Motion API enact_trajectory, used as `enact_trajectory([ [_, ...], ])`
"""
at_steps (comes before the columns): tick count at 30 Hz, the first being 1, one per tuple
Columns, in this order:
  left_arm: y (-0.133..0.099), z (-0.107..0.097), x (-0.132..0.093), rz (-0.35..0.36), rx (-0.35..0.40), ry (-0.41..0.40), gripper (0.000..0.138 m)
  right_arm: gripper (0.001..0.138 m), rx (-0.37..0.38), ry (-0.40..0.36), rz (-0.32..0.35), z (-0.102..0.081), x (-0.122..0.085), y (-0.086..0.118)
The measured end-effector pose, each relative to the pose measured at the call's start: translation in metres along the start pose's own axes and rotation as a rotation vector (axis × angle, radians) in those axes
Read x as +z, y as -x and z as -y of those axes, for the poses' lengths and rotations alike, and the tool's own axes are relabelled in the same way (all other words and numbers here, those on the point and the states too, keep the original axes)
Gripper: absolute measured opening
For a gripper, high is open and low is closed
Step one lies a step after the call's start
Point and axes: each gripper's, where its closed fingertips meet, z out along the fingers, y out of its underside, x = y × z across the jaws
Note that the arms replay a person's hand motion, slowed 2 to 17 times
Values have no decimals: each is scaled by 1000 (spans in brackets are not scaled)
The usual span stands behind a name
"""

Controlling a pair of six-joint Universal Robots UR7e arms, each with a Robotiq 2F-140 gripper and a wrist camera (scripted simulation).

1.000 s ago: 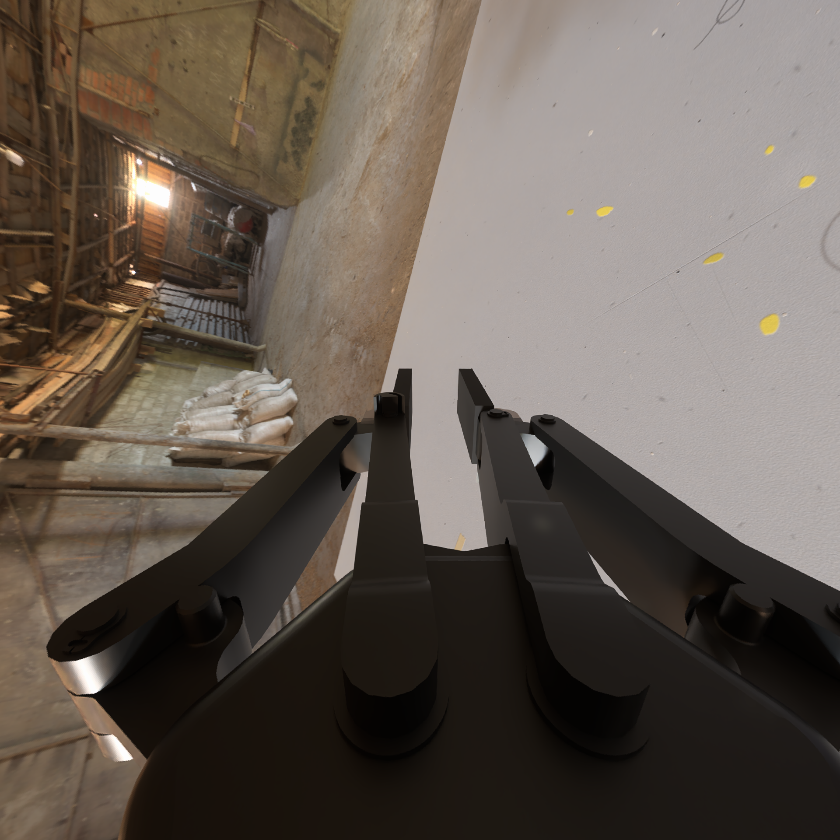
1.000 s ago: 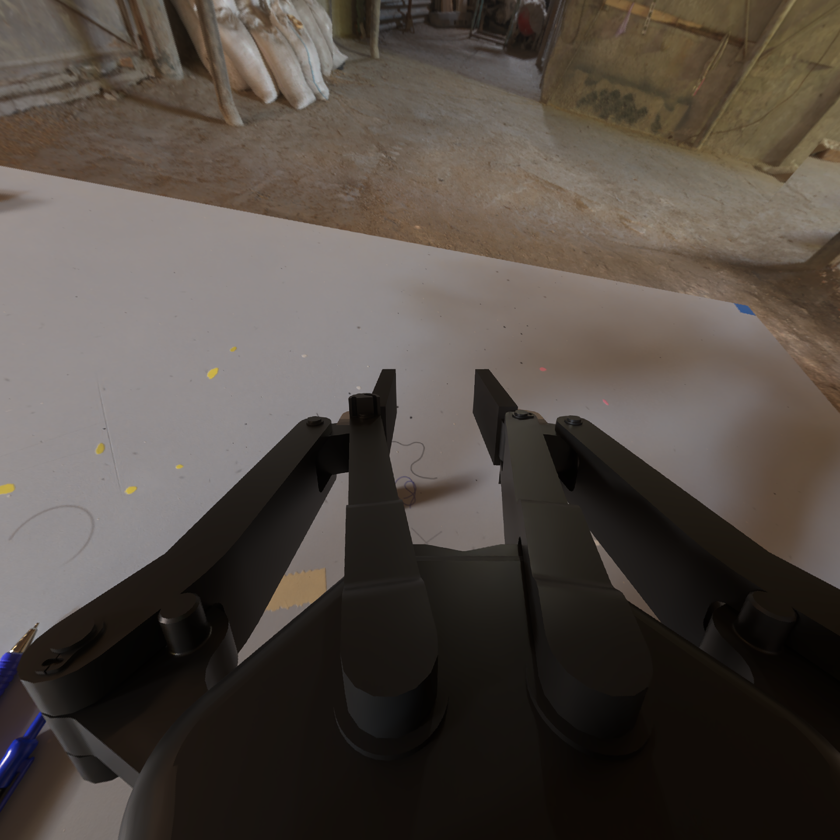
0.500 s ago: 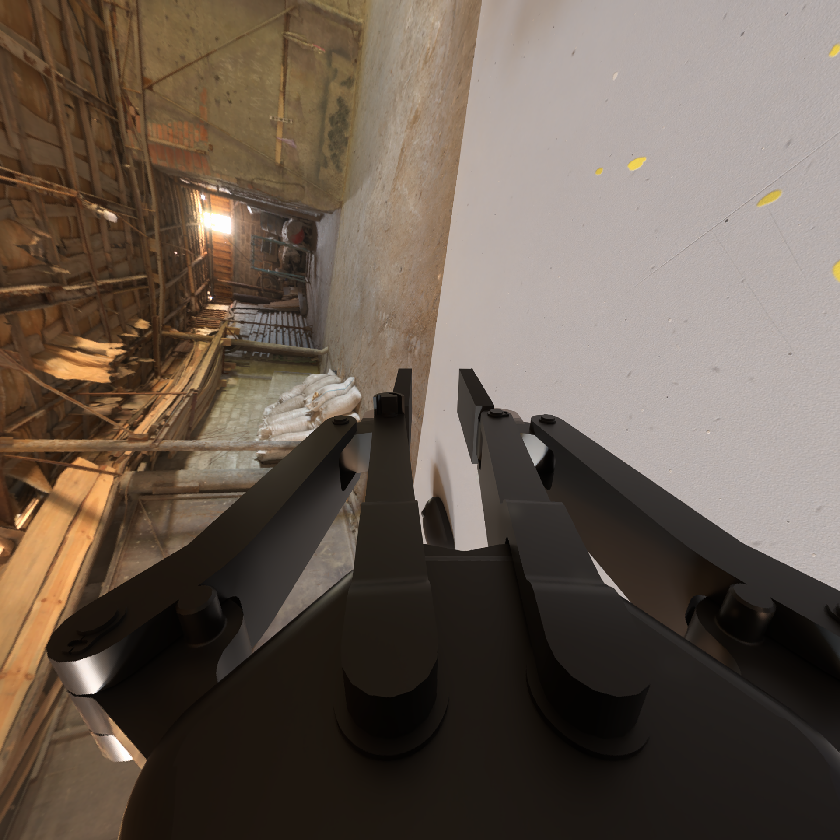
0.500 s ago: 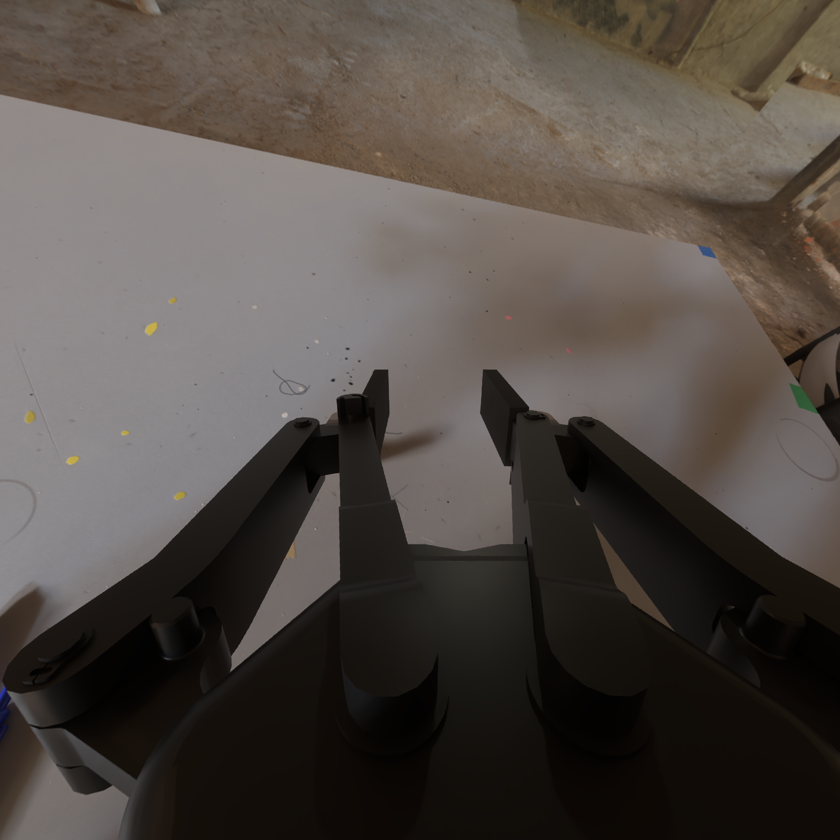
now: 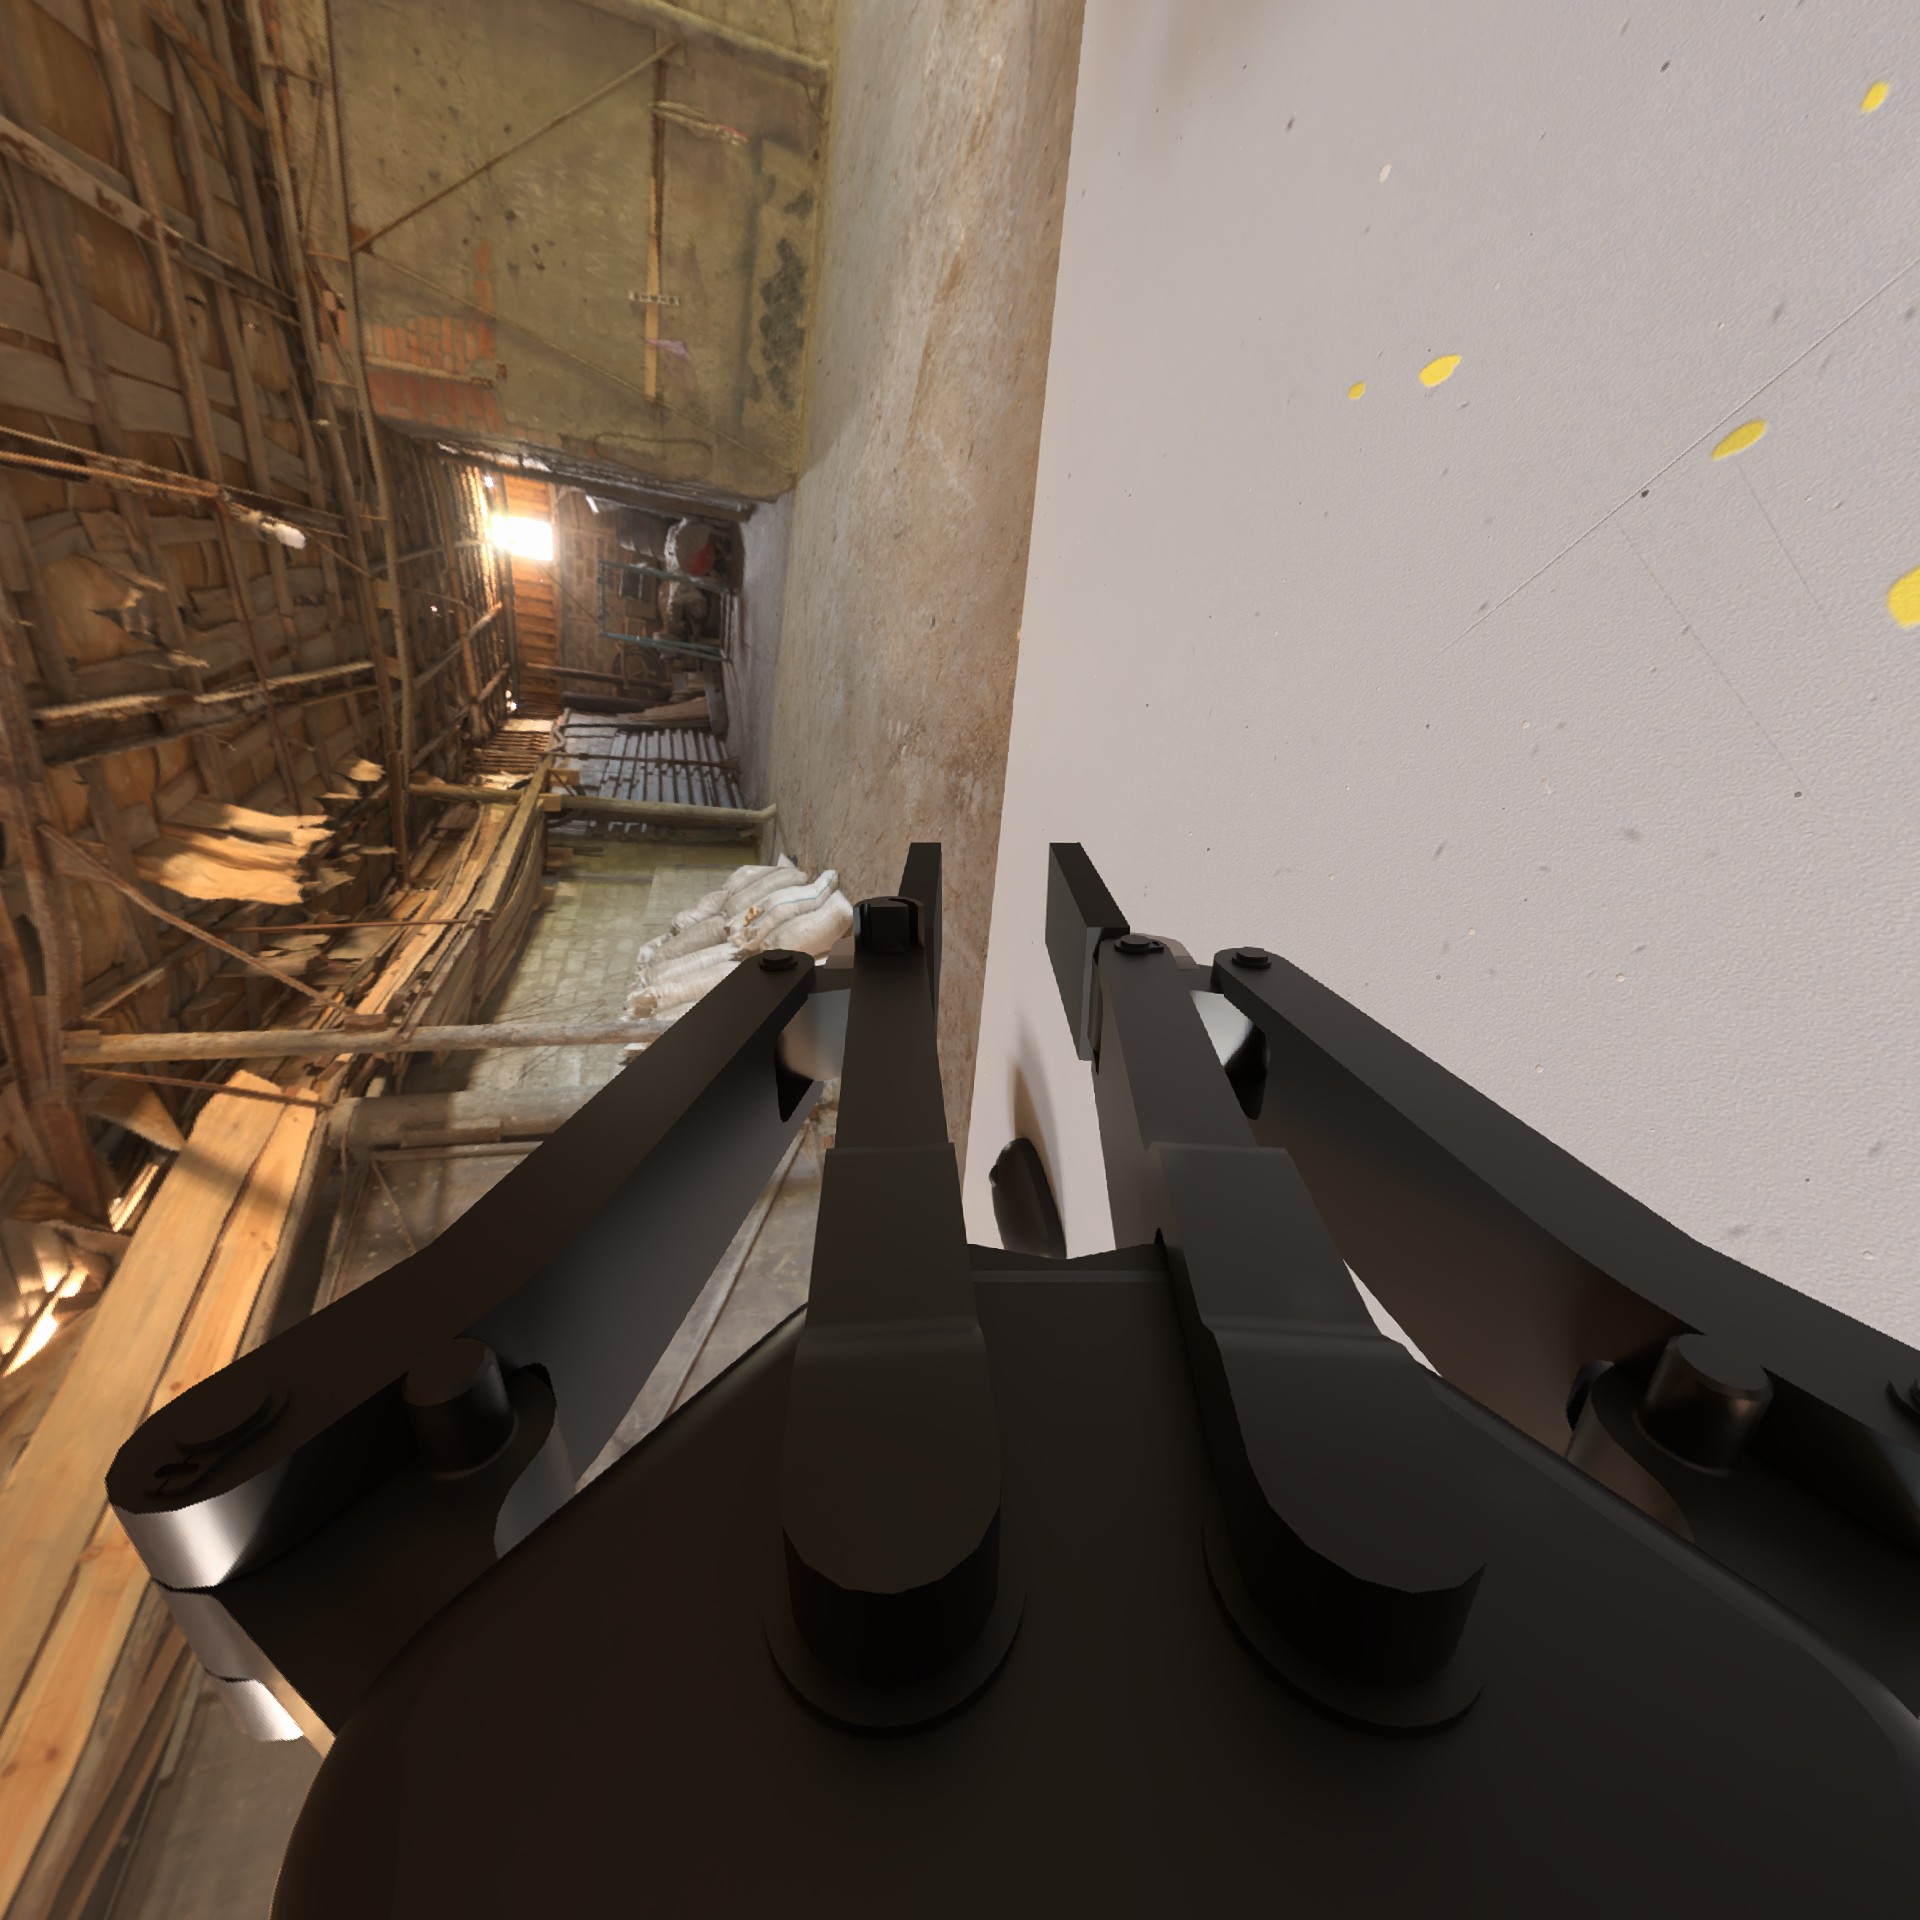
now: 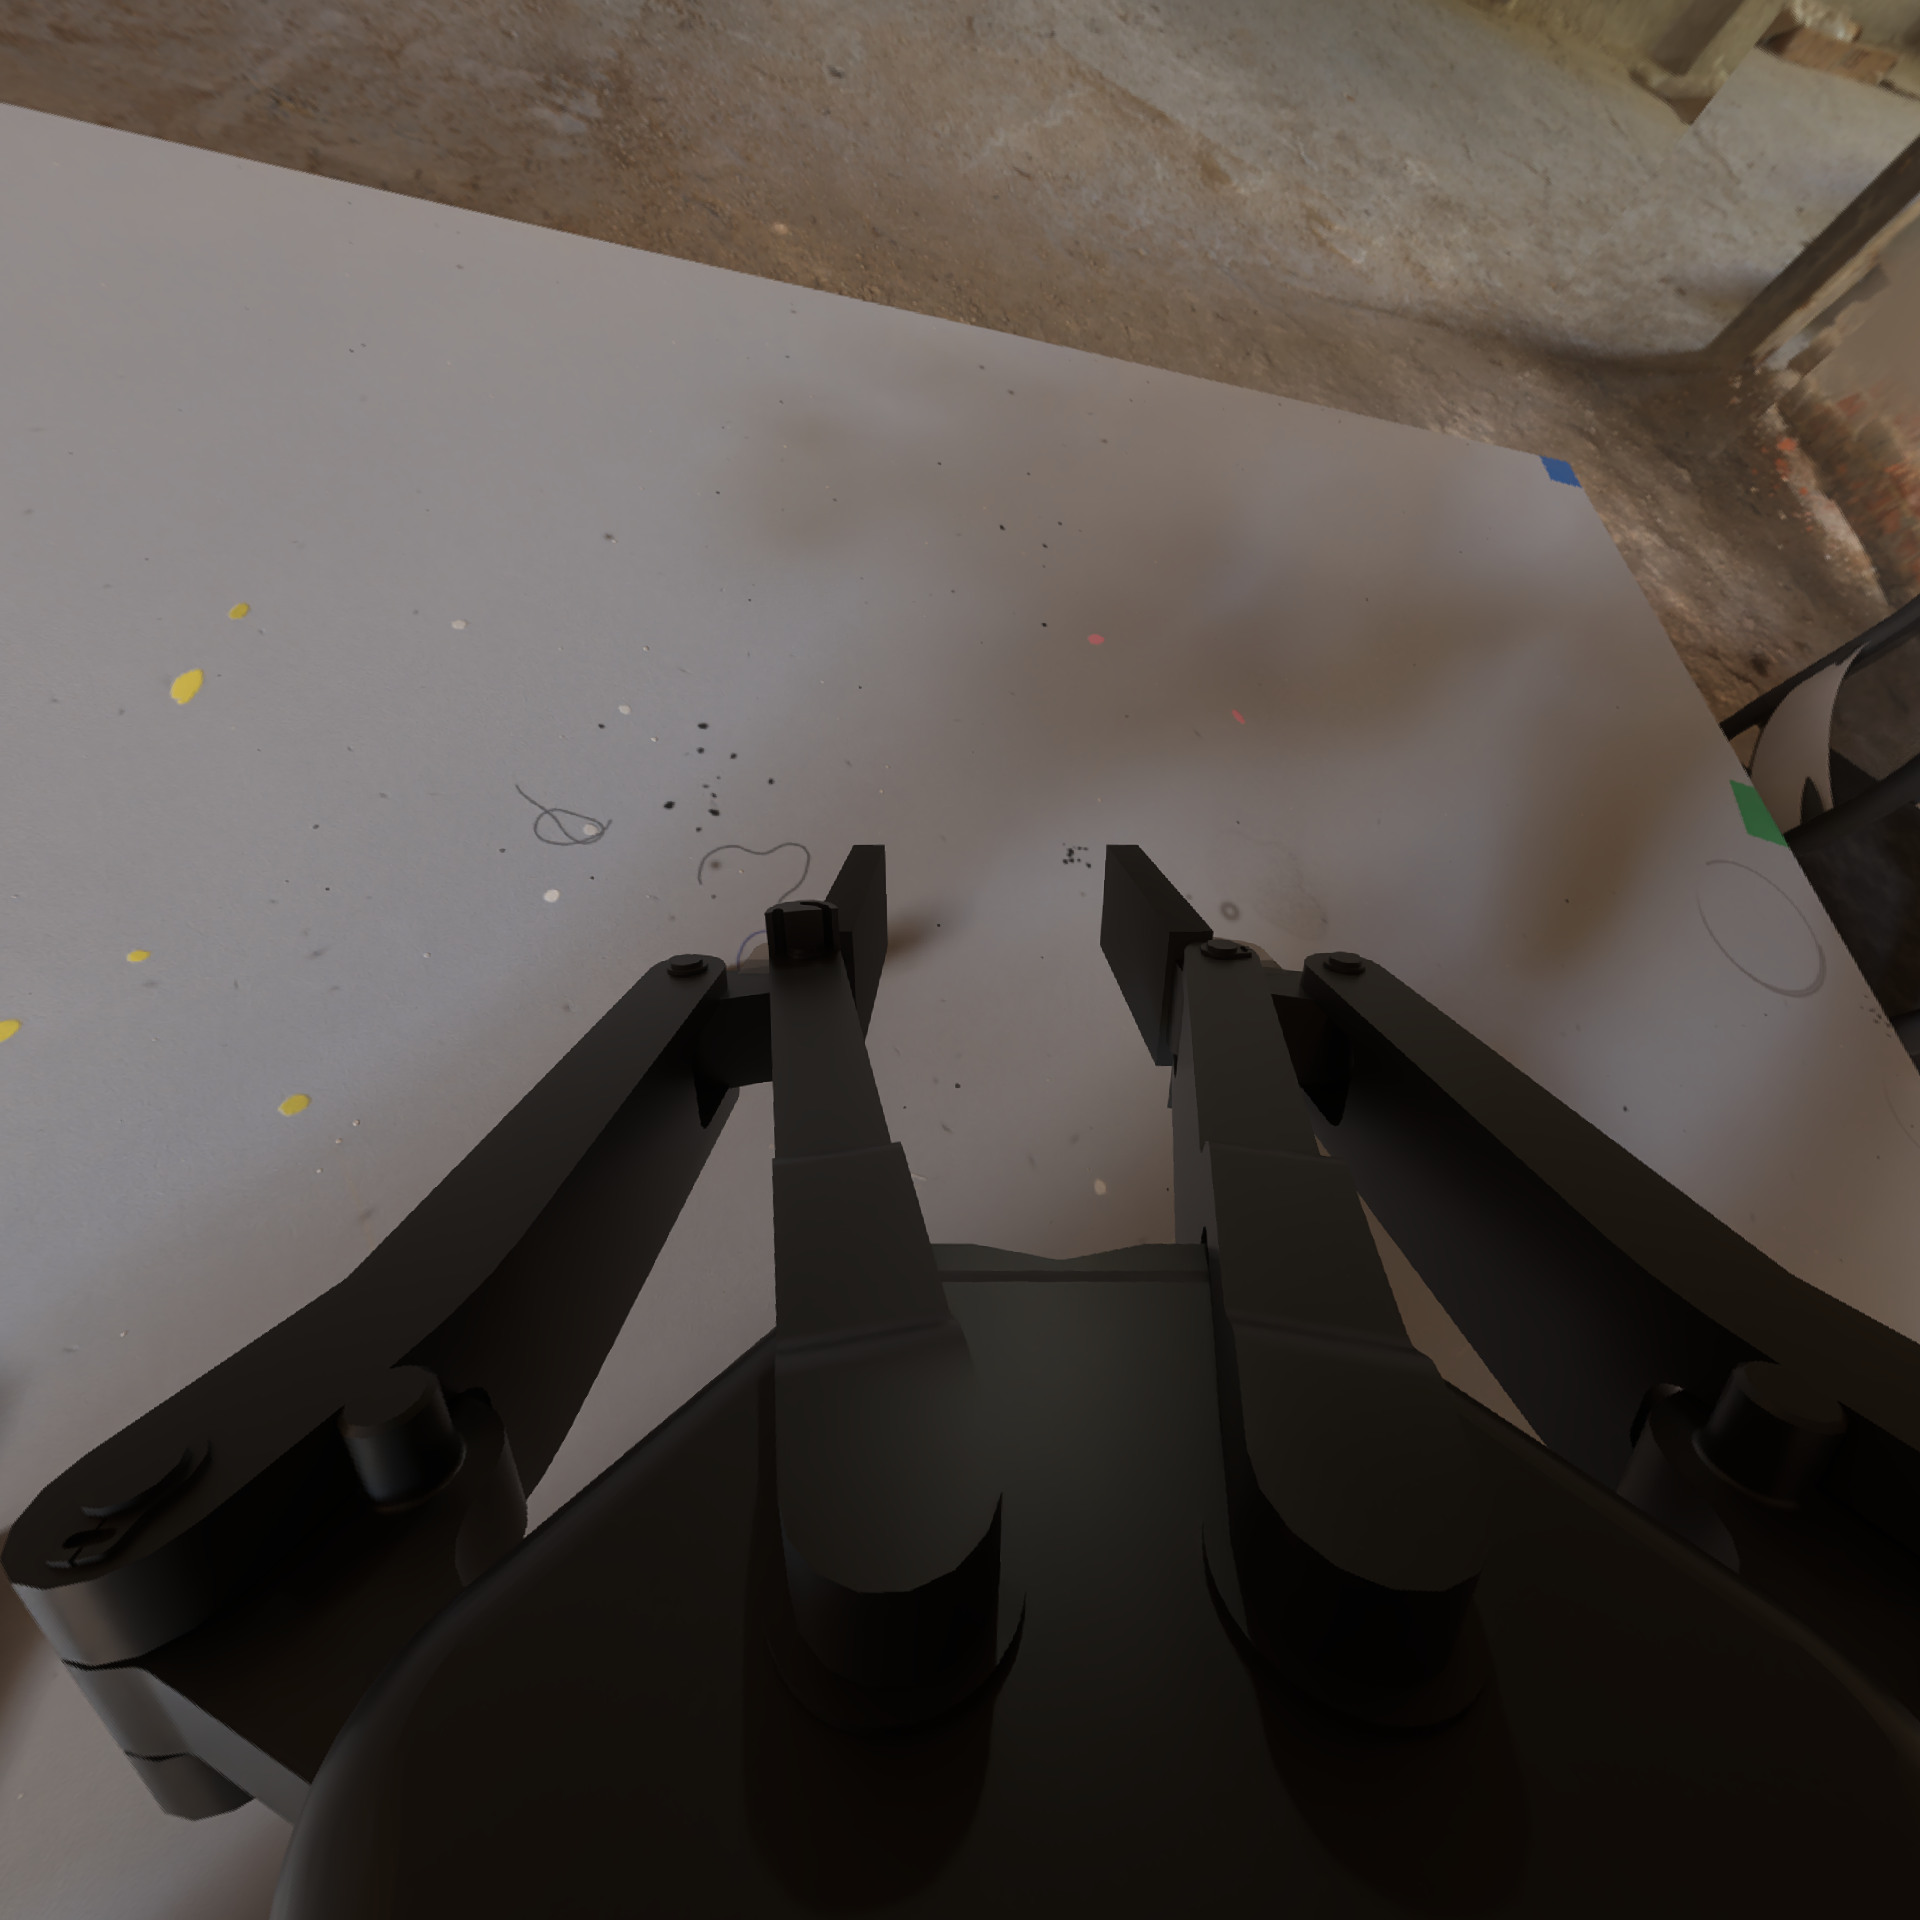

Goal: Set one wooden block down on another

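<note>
You're still at the hunting stage, I'd say: neither view shows a wooden block anywhere, so I can't tell you where they are. The right gripper (image 6: 995,899) hangs over the white worktop (image 6: 364,468), jaws parted and holding nothing. The left gripper (image 5: 992,899), frame rolled sideways, has its jaws only narrowly apart, also holding nothing, pointing along the worktop edge. Next move calls for swinging a wrist until a block shows, then lining up over it. A dark thing (image 5: 1023,1195) low centre between the left jaws is too cut off to name.
</note>
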Motion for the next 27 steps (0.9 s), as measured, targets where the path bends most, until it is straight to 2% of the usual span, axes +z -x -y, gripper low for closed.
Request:
enact_trajectory([
  [9, 0, 1, -3, 9, 18, 13, 27, 56, 29, 25, -5, -6, 6, -8],
  [27, -4, 3, -6, 9, 41, 11, 27, 56, 92, 73, 13, -15, 16, -12],
])
